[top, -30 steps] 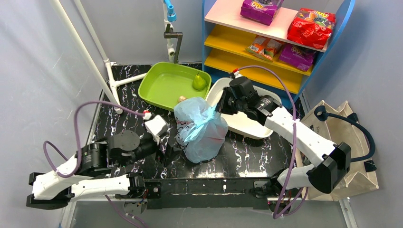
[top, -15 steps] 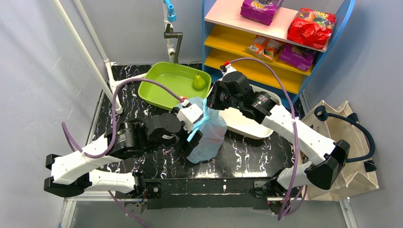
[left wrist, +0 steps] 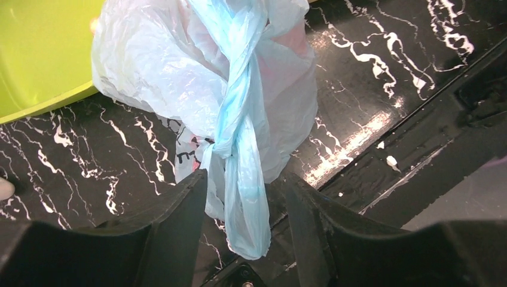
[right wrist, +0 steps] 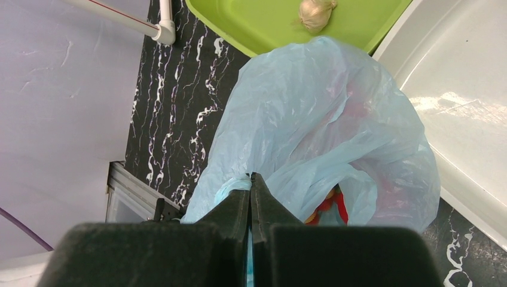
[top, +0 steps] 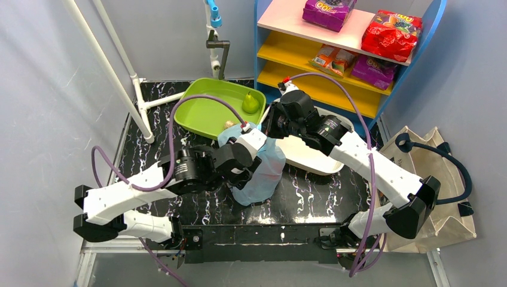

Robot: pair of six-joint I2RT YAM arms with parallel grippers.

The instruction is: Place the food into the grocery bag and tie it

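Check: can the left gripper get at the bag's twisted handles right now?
Probably yes: the twisted handles hang between the left gripper's open fingers, with nothing blocking.

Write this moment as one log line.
stage: tying | left gripper: open, astride twisted handles | right gripper: shut on grocery bag | food: inside

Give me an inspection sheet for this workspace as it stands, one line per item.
Surface: black white-veined tabletop, trays on its far half.
Job's things: thin light-blue plastic grocery bag stands mid-table, handles twisted into a strand; red food shows through it.
Clutter: green pear and pale knobbly item in lime-green tray; white basin beside it.
Hands: left hand open around the strand; right hand shut on the bag.
Cables: purple cables loop above both arms.
Surroundings: blue shelf unit with snack packets; beige canvas tote; white pipe frame.
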